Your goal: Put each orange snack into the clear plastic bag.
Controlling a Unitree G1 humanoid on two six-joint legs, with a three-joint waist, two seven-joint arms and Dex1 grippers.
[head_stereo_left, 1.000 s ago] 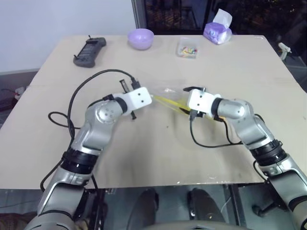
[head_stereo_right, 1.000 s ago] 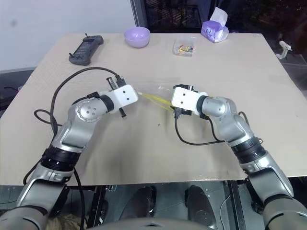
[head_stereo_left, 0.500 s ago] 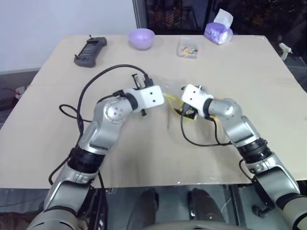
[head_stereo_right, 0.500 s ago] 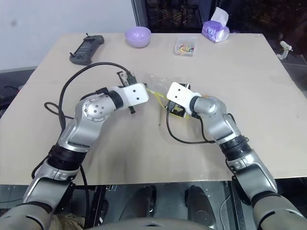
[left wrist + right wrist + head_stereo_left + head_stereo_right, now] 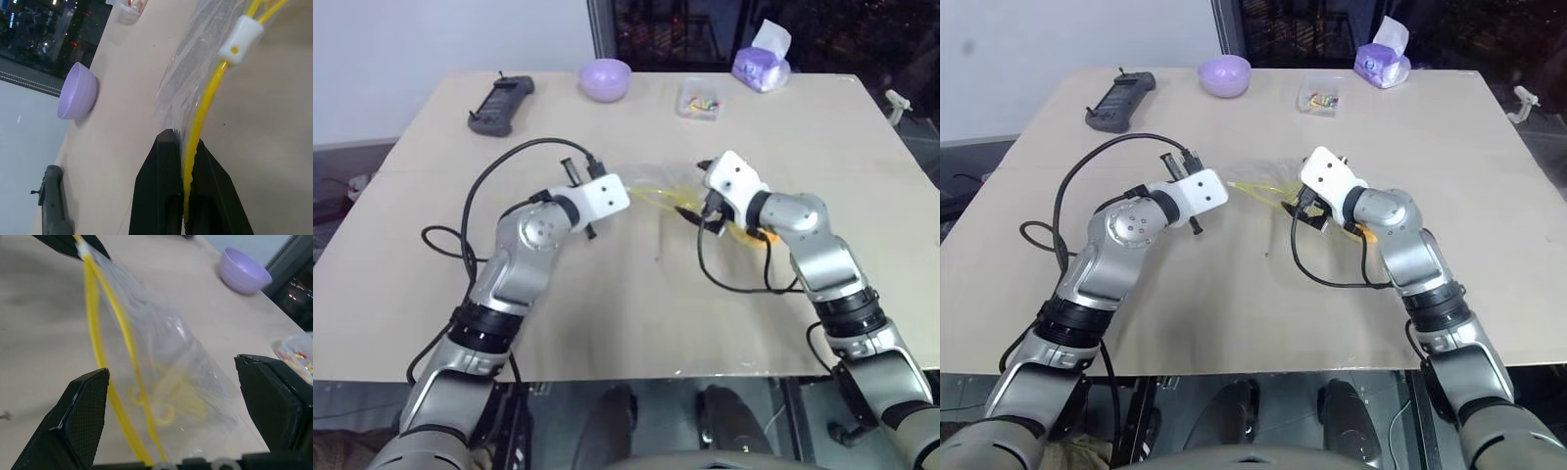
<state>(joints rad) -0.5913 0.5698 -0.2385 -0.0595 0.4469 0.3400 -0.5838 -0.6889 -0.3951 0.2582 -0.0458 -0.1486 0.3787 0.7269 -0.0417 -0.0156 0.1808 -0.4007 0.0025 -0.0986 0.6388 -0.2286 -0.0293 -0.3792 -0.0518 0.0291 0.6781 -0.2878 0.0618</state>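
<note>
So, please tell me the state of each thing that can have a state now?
clear plastic bag: mouth open, lifted by its yellow seal strip
left end effector: shut on the seal strip
right end effector: open, around the bag
purple bowl: upright
small clear box: holds colourful bits

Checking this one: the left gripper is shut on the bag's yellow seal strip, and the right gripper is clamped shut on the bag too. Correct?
Not quite. The left gripper is shut on the yellow seal strip of the clear plastic bag, but the right gripper is open: in the right wrist view its fingers stand wide apart on either side of the bag without closing on it.
</note>
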